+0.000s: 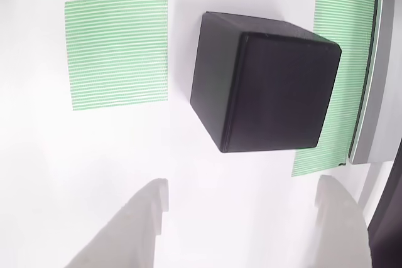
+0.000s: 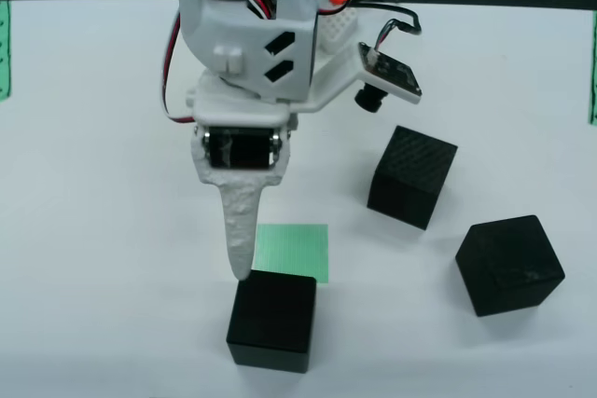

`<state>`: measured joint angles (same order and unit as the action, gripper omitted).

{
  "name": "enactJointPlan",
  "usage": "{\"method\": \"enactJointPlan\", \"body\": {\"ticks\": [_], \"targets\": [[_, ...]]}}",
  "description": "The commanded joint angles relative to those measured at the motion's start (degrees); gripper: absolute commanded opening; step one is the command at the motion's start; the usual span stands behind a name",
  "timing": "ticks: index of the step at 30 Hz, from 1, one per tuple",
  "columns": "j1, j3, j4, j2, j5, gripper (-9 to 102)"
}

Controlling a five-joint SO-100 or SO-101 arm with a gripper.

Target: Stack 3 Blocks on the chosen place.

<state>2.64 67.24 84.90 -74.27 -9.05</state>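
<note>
The green-striped square patch (image 2: 293,251) lies flat on the white table (image 2: 103,230) and serves as the reference landmark.

In the fixed front view, three matte black cubes rest on the table, none of them on the patch. The nearest cube (image 2: 271,320) sits directly in front of the patch, its top rear edge meeting or slightly overlapping the patch's front edge as seen from this angle. The second cube (image 2: 412,176) stands behind and to the right of the patch, clearly apart from it. The third cube (image 2: 509,264) lies well to the right of the patch, rotated relative to it.

The white tool (image 2: 244,263) points downward, with its visible fingertip just left of the patch and overlapping the top left corner of the nearest cube from this angle, but clear of it.

In the view that rides on the tool, the two fingers (image 1: 135,230) appear at the bottom, set wide apart with nothing between them. The same cube (image 1: 264,83) lies ahead of the fingers, to the right of the patch (image 1: 117,50). A long green-striped band (image 1: 342,54) runs behind that cube, on the far side from the patch.
</note>
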Motion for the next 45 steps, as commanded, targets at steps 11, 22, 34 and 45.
{"method": "enactJointPlan", "body": {"ticks": [11, 22, 34, 45], "targets": [[-1.3, -17.5, 4.2, 12.2, 0.6, 30], [-2.0, -22.5, 5.1, 17.8, 1.1, 30], [-2.5, -25.0, 5.1, 21.8, 1.3, 30], [-2.5, -26.6, 5.1, 23.5, 1.6, 30]]}}
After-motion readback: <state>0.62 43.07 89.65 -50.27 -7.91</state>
